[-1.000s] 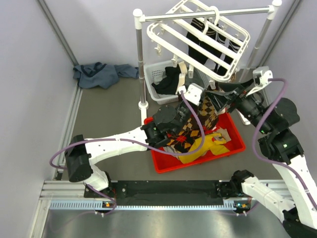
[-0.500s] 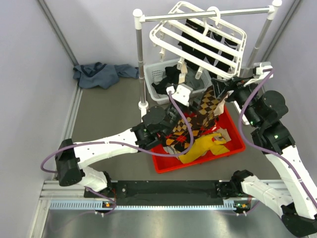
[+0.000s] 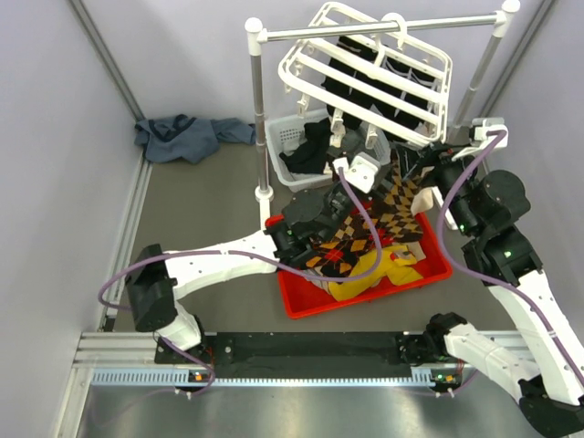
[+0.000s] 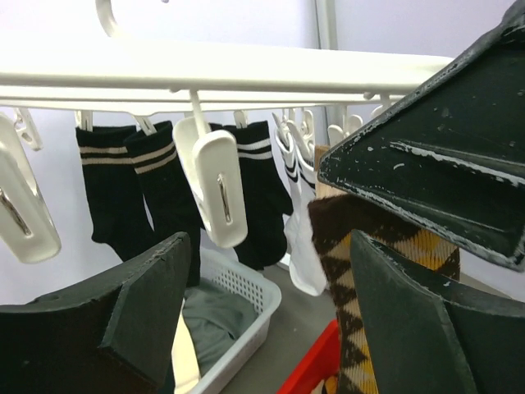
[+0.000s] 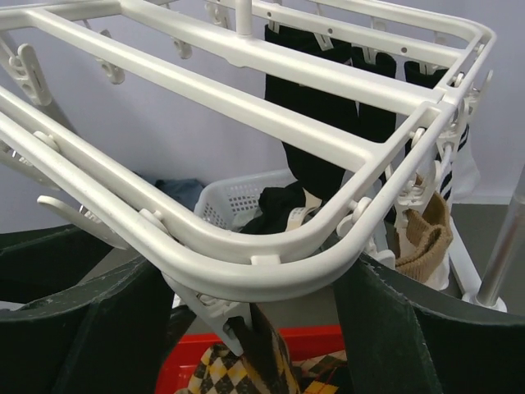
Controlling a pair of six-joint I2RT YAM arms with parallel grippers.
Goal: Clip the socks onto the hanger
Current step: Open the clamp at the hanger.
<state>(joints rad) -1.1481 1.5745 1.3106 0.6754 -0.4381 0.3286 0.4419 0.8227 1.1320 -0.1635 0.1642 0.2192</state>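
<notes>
Grey bench (image 3: 201, 210) carries one blue cloth (image 3: 187, 137) at its far left edge, one white basket (image 3: 287, 137) and one red tray (image 3: 301, 306) of argyle socks (image 3: 342, 251). Left gripper (image 4: 269, 242) is spread beside one hanging argyle sock (image 4: 340, 246). The right gripper (image 5: 254, 279) is spread around the hanger (image 5: 246, 74) corner, with black socks (image 5: 316, 107) behind.

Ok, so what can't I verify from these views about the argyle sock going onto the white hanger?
- Right wrist: whether the small white clip grips the brown argyle sock; the white plastic drying hanger's corner bar covers the join.
- Top external: same spot, too small and crowded.
- Left wrist: the sock's lower end, cut off at the bottom edge.
</notes>
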